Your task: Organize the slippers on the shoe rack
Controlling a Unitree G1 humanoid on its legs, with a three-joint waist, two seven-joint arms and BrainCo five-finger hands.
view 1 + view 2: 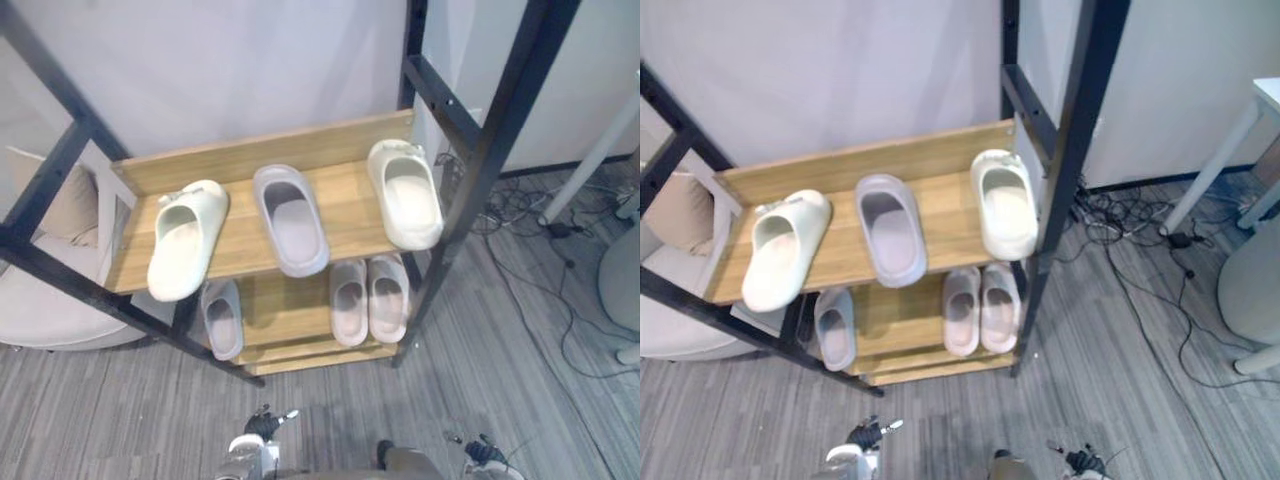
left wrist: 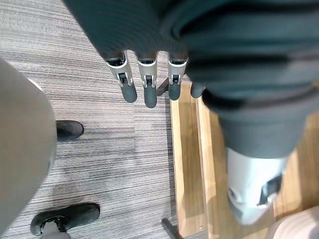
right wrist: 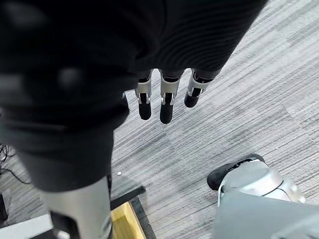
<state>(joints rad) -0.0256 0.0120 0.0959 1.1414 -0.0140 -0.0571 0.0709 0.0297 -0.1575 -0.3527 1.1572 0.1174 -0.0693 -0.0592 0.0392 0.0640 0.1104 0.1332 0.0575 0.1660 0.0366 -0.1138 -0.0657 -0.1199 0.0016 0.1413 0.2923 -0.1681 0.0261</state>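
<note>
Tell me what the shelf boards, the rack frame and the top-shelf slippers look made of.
Shelf boards: wood or wood-look laminate; light, grained, matte. Rack frame: likely painted metal; straight black bars. Left cream slipper, grey slipper, right cream slipper: probably moulded foam or rubber; thick, seamless, matte.

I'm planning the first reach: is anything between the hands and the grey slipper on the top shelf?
Nothing visible does. The left hand and right hand hang open over the floor before the rack; the grey slipper lies uncovered at the shelf's front edge, a cream slipper on each side.
</note>
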